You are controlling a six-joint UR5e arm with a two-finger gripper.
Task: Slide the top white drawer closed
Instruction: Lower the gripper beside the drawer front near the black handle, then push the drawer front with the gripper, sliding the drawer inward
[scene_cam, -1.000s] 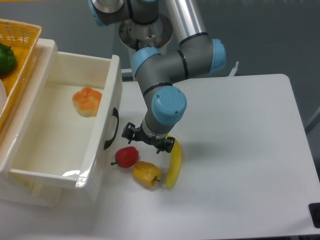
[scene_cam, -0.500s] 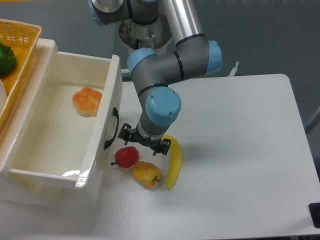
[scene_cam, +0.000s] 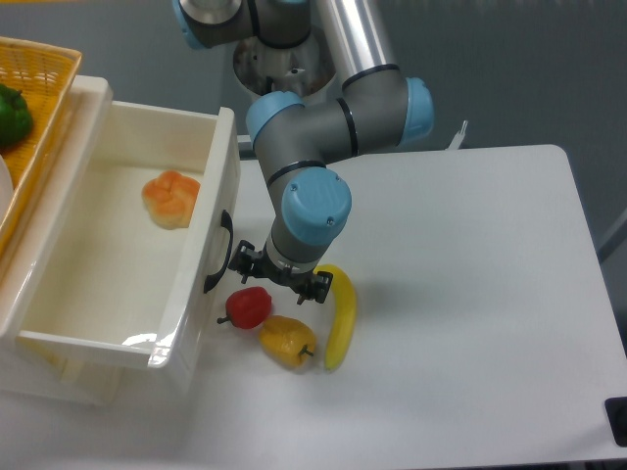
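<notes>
The top white drawer [scene_cam: 217, 186] stands pulled far out to the right, its inside open to view with an orange bun-like item [scene_cam: 169, 199] lying in it. A black curved handle [scene_cam: 219, 253] sits on its front panel. My gripper [scene_cam: 281, 276] hangs just right of that handle, low over the table and above a red pepper [scene_cam: 249, 307]. Its black fingers are spread open and hold nothing. A small gap shows between the nearest finger and the drawer front.
A yellow pepper [scene_cam: 285, 340] and a banana [scene_cam: 340, 315] lie on the white table beside the red pepper, just in front of the drawer. A wicker basket [scene_cam: 44, 117] with a green vegetable [scene_cam: 12, 113] sits on the cabinet at top left.
The arm has shifted the gripper a little to the left, closer to the drawer's front panel and handle. The drawer and the fruit have not moved.
</notes>
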